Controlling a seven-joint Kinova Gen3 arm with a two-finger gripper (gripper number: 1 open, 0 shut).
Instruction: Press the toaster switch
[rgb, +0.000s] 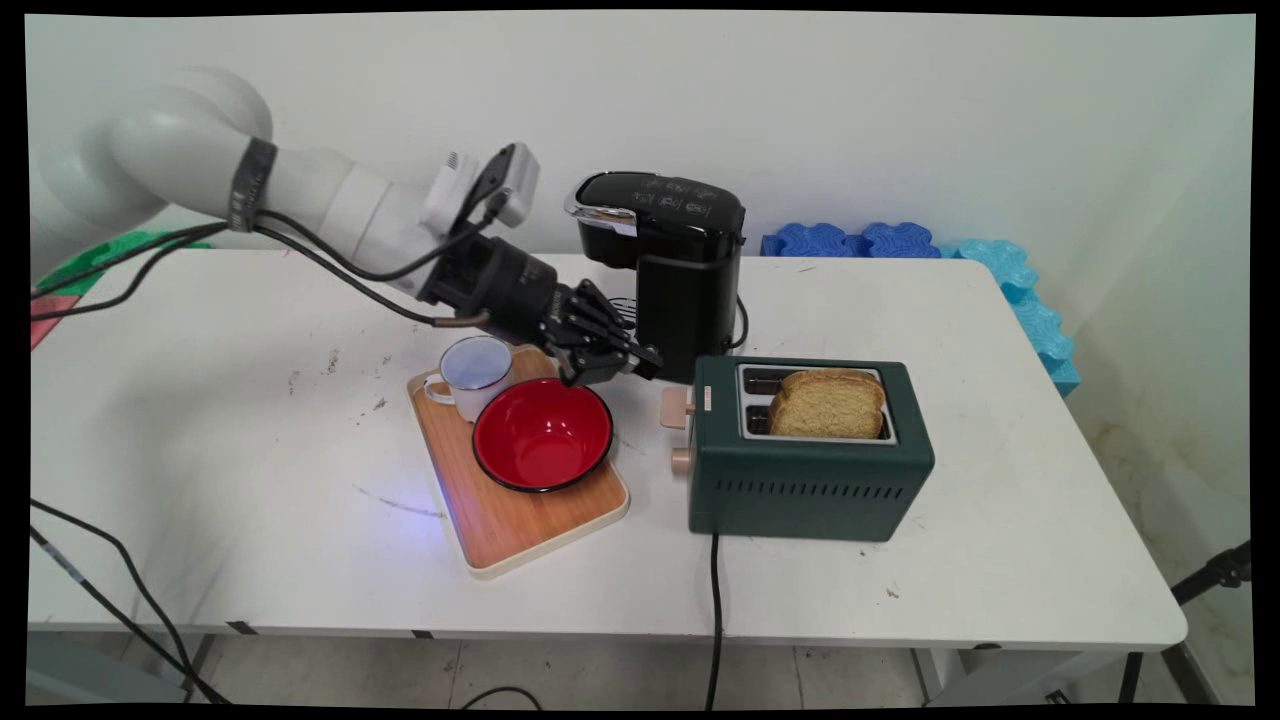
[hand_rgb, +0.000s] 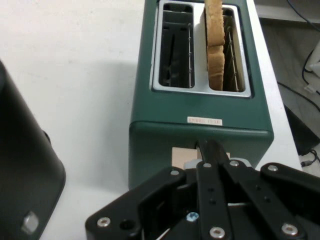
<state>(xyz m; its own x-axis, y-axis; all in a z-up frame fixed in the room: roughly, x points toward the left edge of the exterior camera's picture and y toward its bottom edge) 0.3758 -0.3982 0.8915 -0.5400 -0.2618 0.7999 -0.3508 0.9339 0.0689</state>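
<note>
Two views, entries listed from left to right.

Desk (rgb: 250, 480): white top, scuffed, carrying every item below but the pincer and the mats.
Tray (rgb: 540, 525): wooden face with a pale rim, lying left of centre at a slant.
Mug (rgb: 472, 373): white enamel with a dark rim, standing on the tray's far corner, handle turned left.
Bowl (rgb: 542, 435): red inside, black rim, on the tray just beside the mug.
Pincer (rgb: 640, 362): black, reaching in from the left above the tray's far edge; its fingers are drawn together with no gap showing and nothing between them, tips pointing at the toaster's lever end and near it.
Coffee machine (rgb: 680, 270): black, standing behind the pincer at the desk's far side.
Toaster (rgb: 805, 450): dark green, two slots in a metal top plate, right of the tray; pale lever and knob on its left end, black cord running off the desk's near edge.
Toast (rgb: 828, 402): one browned slice standing in the nearer slot, its top above the plate.
Foam mats (rgb: 1000, 270): blue, at the desk's far right.
Main view only: tray, mug, bowl, mats.
Hand view only: the second slot seen empty to its floor; a small label on the toaster (hand_rgb: 200, 140) below the plate; the closed pincer (hand_rgb: 211, 150) lined up on the tan lever (hand_rgb: 181, 156); contact cannot be told.
</note>
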